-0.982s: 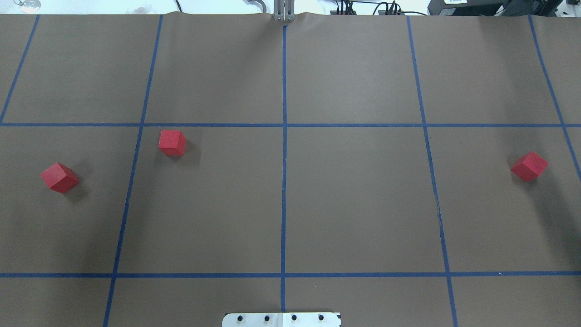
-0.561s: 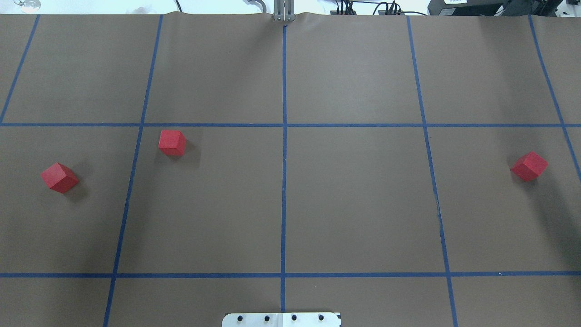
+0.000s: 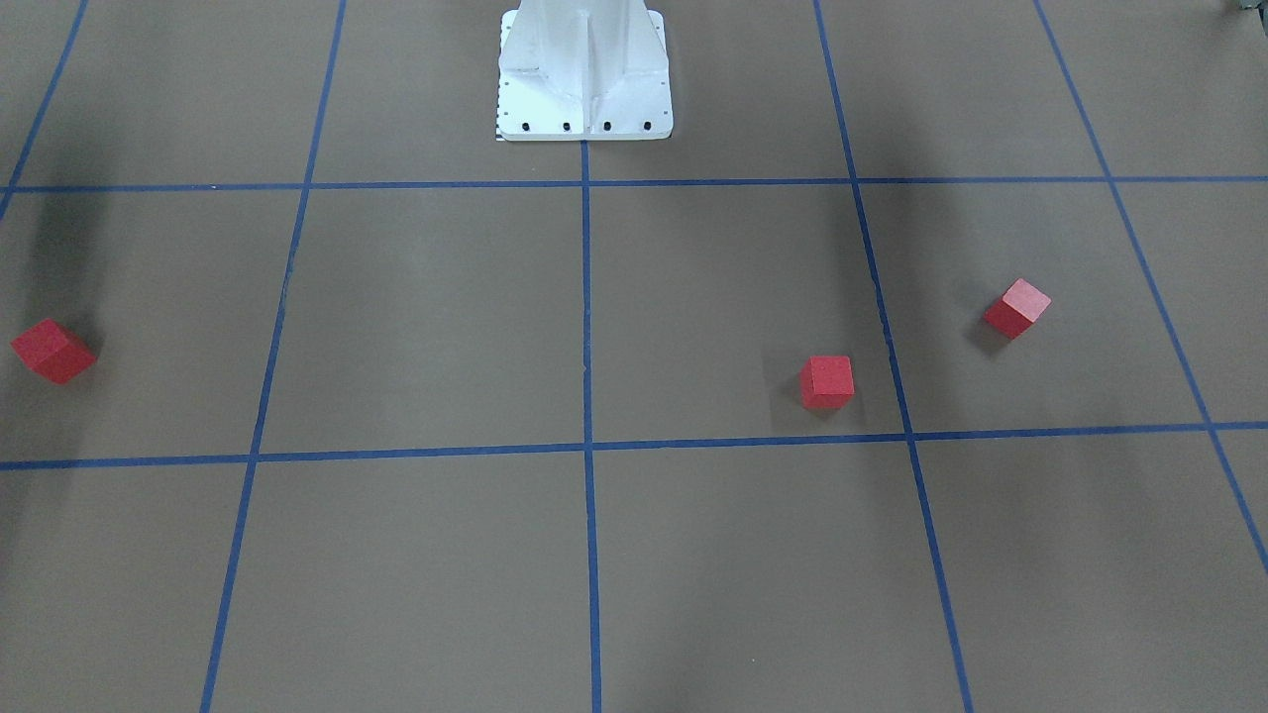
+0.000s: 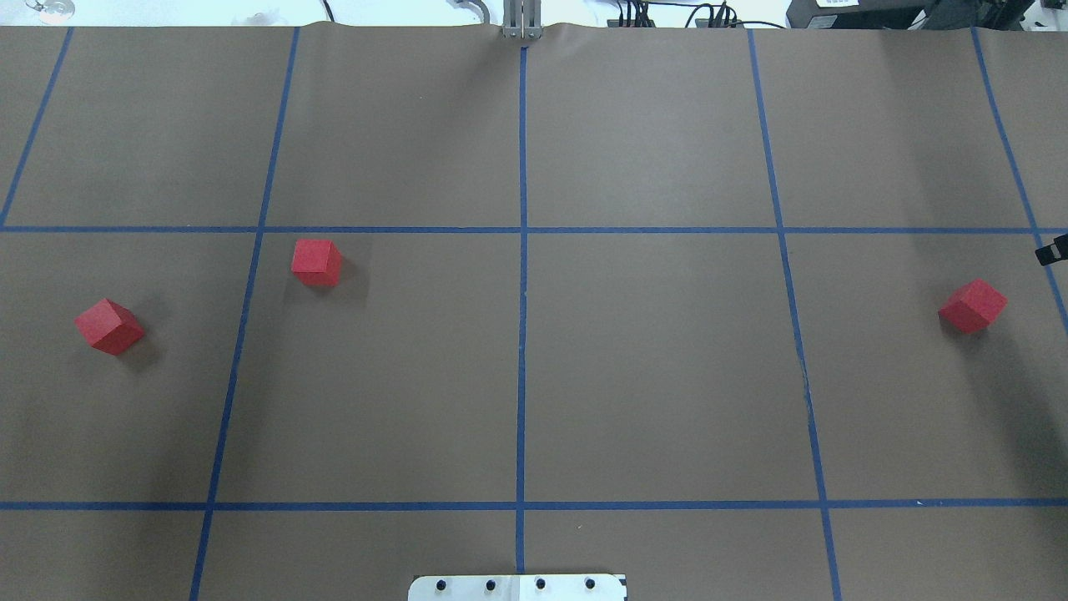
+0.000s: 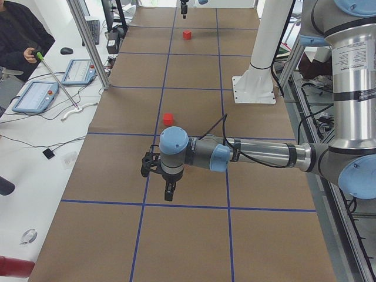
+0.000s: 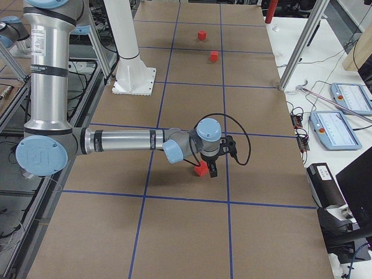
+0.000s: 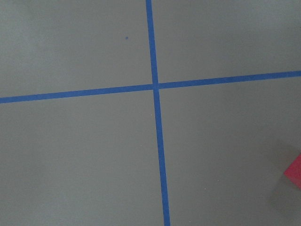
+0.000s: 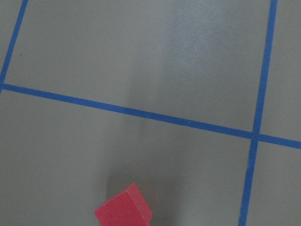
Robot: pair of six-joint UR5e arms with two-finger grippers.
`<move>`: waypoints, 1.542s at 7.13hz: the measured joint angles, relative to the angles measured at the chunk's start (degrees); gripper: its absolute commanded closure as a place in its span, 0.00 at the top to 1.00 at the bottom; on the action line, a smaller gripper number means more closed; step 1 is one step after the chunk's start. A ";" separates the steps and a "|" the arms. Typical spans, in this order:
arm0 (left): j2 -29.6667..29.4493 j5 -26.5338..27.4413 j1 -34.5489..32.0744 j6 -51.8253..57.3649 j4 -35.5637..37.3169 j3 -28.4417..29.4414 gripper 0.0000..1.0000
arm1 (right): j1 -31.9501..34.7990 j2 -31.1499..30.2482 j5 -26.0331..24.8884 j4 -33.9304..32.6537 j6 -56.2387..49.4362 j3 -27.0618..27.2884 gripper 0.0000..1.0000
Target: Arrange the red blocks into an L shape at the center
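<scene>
Three red blocks lie apart on the brown floor: one at the far left (image 4: 109, 325), one left of the middle (image 4: 316, 262), one at the far right (image 4: 972, 305). The center (image 4: 584, 367), crossed by the vertical blue tape line, holds no block. My left gripper (image 5: 169, 192) hangs over the floor and shows only in the exterior left view; I cannot tell if it is open. A red corner (image 7: 294, 172) shows in its wrist view. My right gripper (image 6: 213, 171) is close beside the far-right block (image 6: 201, 169); only a black sliver of it (image 4: 1053, 250) shows overhead. I cannot tell its state.
The white metal base (image 4: 517, 587) stands at the near middle edge. Aluminium posts (image 5: 88, 44) and tablets (image 5: 35, 97) line the operators' side, where a person (image 5: 17, 35) sits. Cables and gear lie beyond the far edge.
A black part of my right gripper has come into the overhead view at the right edge. The three blocks have not moved.
</scene>
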 measured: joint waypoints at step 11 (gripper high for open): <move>0.10 -0.34 0.06 -0.09 0.00 0.04 1.00 | -12.26 0.53 -6.38 9.12 -10.39 -7.09 0.89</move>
